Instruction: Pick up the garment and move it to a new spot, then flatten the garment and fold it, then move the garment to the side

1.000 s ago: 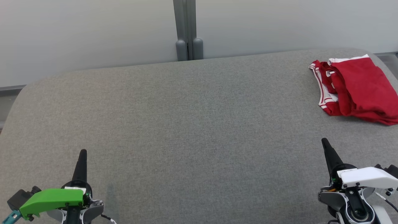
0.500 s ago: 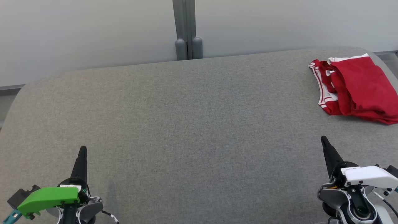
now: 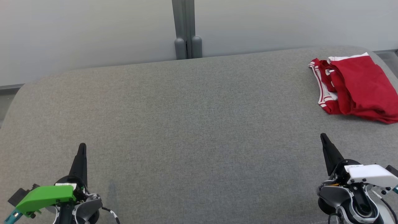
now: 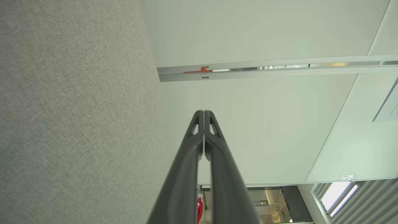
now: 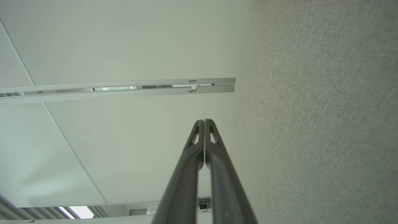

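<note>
The garment (image 3: 357, 87) is red with white striped trim and lies loosely folded at the far right of the grey fabric surface (image 3: 192, 124), partly cut off by the frame edge. My left gripper (image 3: 82, 146) stands at the lower left, shut and empty, far from the garment. At the lower right my right gripper (image 3: 323, 136) is also shut and empty, a short way nearer than the garment. In the left wrist view the left gripper (image 4: 204, 112) has its fingertips pressed together. The right wrist view shows the right gripper (image 5: 204, 120) the same way.
A pale wall panel (image 3: 93, 31) with a grey vertical post (image 3: 186, 29) runs behind the surface's far edge. The surface has rounded corners at the far left and far right. A wide stretch of bare grey fabric lies between the two grippers.
Both grippers have crept a little forward in the head view, and the whole picture has shifted slightly. The garment lies as before.
</note>
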{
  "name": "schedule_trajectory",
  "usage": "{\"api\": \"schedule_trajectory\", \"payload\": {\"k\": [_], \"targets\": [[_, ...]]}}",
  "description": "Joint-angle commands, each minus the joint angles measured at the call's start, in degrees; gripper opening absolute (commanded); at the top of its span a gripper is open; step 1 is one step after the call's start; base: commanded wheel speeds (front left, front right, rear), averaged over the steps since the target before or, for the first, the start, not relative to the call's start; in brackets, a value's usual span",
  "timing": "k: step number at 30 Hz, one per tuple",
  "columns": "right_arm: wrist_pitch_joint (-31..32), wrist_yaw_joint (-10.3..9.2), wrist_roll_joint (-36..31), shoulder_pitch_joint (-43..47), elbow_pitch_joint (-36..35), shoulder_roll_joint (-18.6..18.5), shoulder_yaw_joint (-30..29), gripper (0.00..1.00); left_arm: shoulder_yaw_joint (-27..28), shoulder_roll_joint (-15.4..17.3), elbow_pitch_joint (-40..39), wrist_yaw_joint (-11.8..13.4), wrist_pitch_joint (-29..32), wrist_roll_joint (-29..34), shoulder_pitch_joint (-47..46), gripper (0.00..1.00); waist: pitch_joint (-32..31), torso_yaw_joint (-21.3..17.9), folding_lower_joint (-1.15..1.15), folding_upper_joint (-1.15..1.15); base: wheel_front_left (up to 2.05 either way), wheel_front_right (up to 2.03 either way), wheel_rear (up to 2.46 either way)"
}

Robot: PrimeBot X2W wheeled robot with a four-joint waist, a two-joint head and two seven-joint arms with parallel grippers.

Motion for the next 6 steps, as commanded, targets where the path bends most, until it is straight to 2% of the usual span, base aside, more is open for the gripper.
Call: {"api": "schedule_trajectory", "payload": {"k": [1,6], "targets": [[0.35,0.0,1.0,-0.44,0.16,0.07,-0.22,0.0,0.24,-0.08,-0.26,-0.02,0.33,-1.08,-0.87,0.0,0.02,-0.01,0.0,0.0,0.0,0.0,0.0],[0.32,0.0,0.82,-0.41,0.16,0.03,-0.2,0.0,0.22,-0.08,-0.2,-0.02,0.29,-0.87,-0.78,0.0,0.02,-0.01,0.0,0.0,0.0,0.0,0.0]]}}
